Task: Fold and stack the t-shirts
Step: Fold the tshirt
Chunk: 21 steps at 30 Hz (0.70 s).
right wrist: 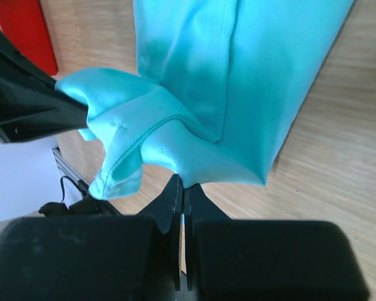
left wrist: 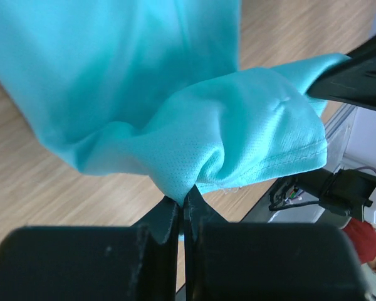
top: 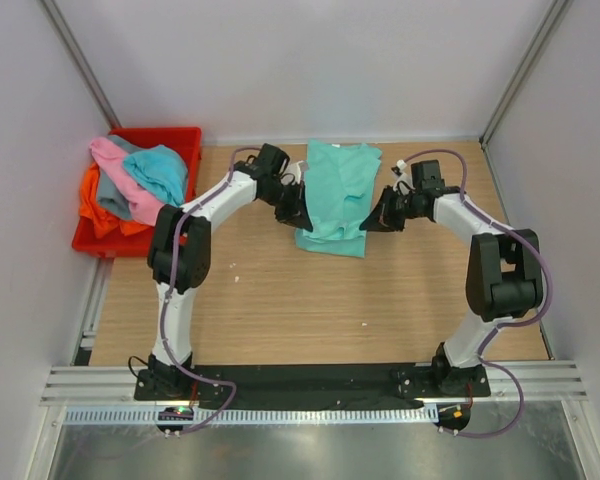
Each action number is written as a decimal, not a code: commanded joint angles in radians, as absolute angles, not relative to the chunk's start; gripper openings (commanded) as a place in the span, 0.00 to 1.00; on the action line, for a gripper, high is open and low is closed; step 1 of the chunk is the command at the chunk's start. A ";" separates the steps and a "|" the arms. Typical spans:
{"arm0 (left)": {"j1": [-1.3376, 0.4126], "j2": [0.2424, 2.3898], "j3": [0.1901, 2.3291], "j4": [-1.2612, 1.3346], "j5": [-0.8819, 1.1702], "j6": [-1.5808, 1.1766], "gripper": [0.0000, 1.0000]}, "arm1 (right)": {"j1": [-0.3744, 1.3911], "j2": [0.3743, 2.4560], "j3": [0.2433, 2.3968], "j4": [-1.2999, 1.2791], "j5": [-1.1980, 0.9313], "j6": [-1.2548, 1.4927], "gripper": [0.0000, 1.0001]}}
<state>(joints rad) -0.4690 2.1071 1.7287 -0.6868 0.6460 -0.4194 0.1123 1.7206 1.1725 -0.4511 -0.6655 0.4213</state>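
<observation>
Mint t-shirt point(top: 335, 195) in inward-turned jaws, prob.

top external: you look down from above and behind the arm bases, which sit at the bottom edge; it is far enough off that the whole surface point(top: 280, 300) fits.
left wrist: you sit just behind the left gripper point(left wrist: 183, 210), looking along its fingers, very close to the mint green t-shirt point(left wrist: 113, 81), with the surface beyond.
right wrist: you sit the same way behind the right gripper point(right wrist: 183, 194), just as close, facing back across the shirt.
shared, wrist to wrist: both show the same bunched cloth, and each catches the other gripper at its frame edge.
shared, top to wrists: the overhead view holds both grippers and the shirt between them.
</observation>
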 commanded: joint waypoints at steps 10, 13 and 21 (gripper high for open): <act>-0.397 2.368 2.175 -0.759 0.628 -0.321 0.00 | 0.072 1.887 1.344 -0.224 -0.673 0.486 0.01; -0.399 2.424 2.249 -0.765 0.609 -0.292 0.00 | 0.071 1.942 1.384 -0.184 -0.657 0.494 0.01; -0.394 2.526 2.347 -0.729 0.543 -0.265 0.00 | 0.068 2.043 1.439 -0.098 -0.621 0.509 0.01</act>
<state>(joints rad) -0.3969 2.5076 2.2967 -0.7506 0.5770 -0.2962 0.0742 2.0445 1.3991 -0.1860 -0.6476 0.4999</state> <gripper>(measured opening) 0.008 0.034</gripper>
